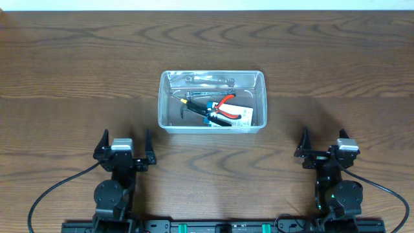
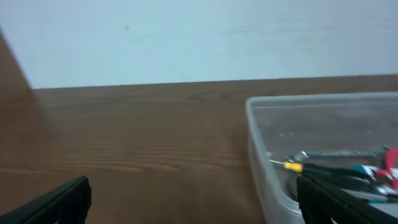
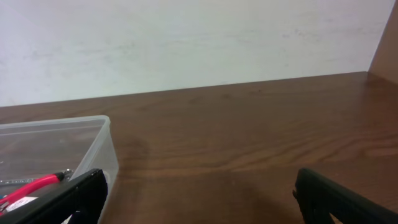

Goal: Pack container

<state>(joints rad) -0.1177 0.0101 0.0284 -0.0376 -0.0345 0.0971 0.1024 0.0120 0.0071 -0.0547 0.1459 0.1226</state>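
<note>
The wooden table [image 1: 65, 65] fills the overhead view. The container [image 1: 211, 72] sits at its middle, well ahead of both arms and between them. The left gripper [image 1: 126, 137] and the right gripper [image 1: 323, 139] are held up above the table's near edge, each with jaws spread wide and holding nothing. Inside the bin lie red-handled pliers [image 1: 226, 107], a slim metal tool [image 1: 207, 79] along the far wall (its type is too small to tell), and a yellow-collared black tool [image 1: 193, 101].
</note>
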